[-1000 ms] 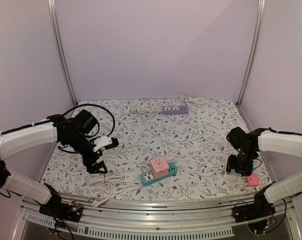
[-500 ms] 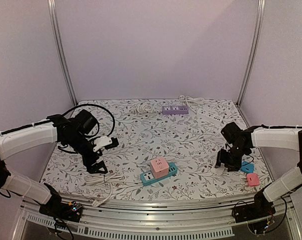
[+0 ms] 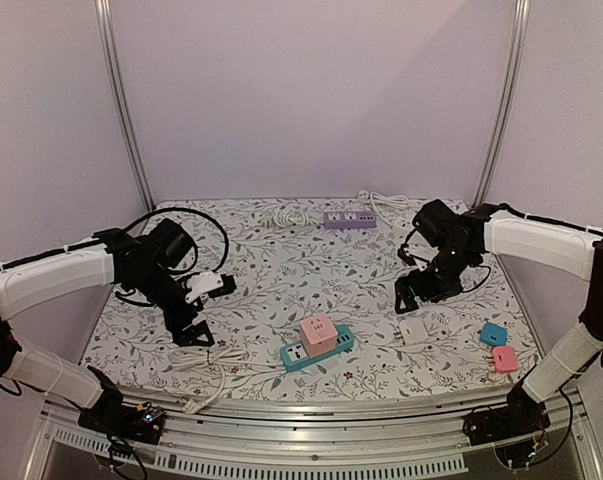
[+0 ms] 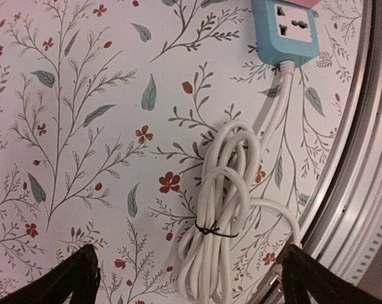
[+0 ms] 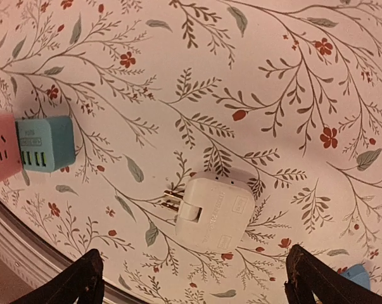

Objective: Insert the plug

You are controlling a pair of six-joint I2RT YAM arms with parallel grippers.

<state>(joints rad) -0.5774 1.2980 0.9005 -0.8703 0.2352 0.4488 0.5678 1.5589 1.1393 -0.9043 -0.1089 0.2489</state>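
Two claws are gaping empty: your left claw is idling, your right claw is lifting off the white plug just released beneath it, short of the teal strip.

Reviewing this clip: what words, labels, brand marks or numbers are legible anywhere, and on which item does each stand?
No text is legible in any view.
white plug adapter: faint raised marks on its face, too blurred to read.
teal power strip: only socket holes, no lettering visible.
pink cube socket: too small to show any lettering.
purple power strip: too small to show any lettering.
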